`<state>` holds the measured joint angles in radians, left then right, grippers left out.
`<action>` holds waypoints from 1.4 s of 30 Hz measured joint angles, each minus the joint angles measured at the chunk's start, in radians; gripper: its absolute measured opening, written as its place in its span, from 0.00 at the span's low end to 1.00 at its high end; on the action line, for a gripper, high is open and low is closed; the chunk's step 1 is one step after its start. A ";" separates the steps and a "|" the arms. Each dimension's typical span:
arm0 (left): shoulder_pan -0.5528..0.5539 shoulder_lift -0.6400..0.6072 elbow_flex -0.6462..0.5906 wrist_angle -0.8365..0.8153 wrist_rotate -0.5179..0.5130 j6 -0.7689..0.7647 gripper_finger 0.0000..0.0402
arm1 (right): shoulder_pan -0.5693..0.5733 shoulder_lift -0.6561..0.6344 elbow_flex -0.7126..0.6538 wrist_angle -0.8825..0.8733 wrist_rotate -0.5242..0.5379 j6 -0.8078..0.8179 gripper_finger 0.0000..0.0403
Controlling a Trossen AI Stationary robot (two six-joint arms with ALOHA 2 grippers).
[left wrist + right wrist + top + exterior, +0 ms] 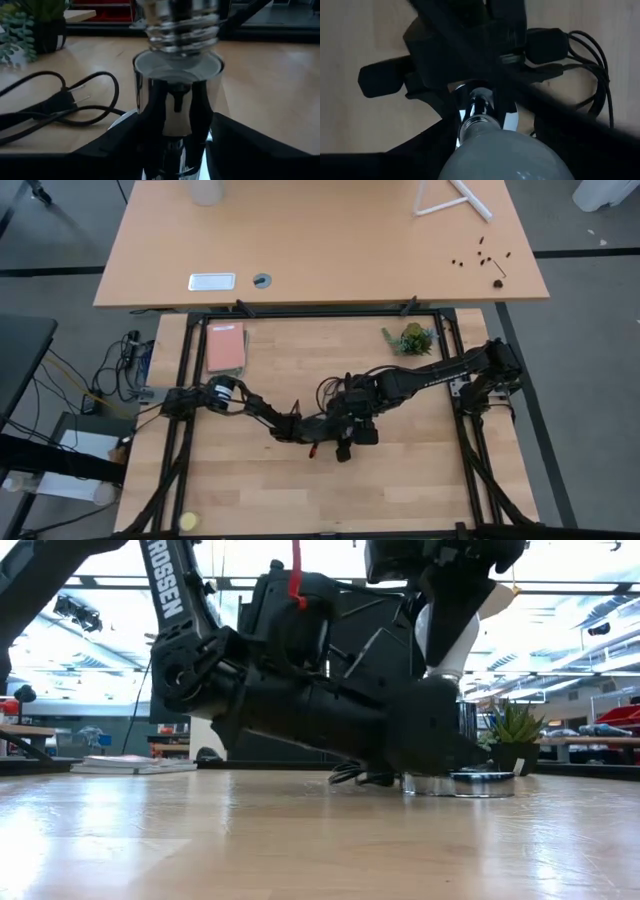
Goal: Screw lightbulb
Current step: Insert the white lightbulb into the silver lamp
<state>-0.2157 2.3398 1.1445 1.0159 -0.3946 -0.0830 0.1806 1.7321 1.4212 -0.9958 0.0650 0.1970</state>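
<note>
The smooth white lightbulb [502, 157] is pinched by the right pincer [495, 165], its ribbed screw end over the shiny socket [172, 110] being closed on by the left pincer [172, 150], below "TROSSEN" lettering.

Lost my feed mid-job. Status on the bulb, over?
Right gripper shut on lightbulb, screw end just above socket, not yet in. Left gripper closing on socket. Cord beside, clear.

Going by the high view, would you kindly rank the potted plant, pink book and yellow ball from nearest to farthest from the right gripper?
From the right gripper, mid-table:
1. Potted plant, at the table's far edge by the right arm.
2. Pink book, far corner on the left arm's side.
3. Yellow ball, near corner, left side.
</note>
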 joint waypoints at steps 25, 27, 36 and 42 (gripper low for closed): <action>0.025 0.006 0.010 0.010 0.185 0.018 0.49 | 0.054 0.000 -0.004 -0.011 -0.086 -0.477 0.64; 0.027 0.006 0.010 0.020 0.206 0.010 0.49 | 0.060 0.000 -0.004 -0.011 -0.086 -0.513 0.65; 0.026 0.006 0.009 0.051 0.240 0.056 0.49 | 0.065 0.000 -0.004 0.015 -0.094 -0.616 0.66; 0.026 0.006 0.009 0.055 0.240 0.079 0.49 | 0.069 0.000 -0.004 0.016 -0.112 -0.619 0.65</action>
<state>-0.1902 2.3459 1.1538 1.0710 -0.1547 -0.0040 0.2501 1.7321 1.4170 -0.9798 -0.0467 -0.4221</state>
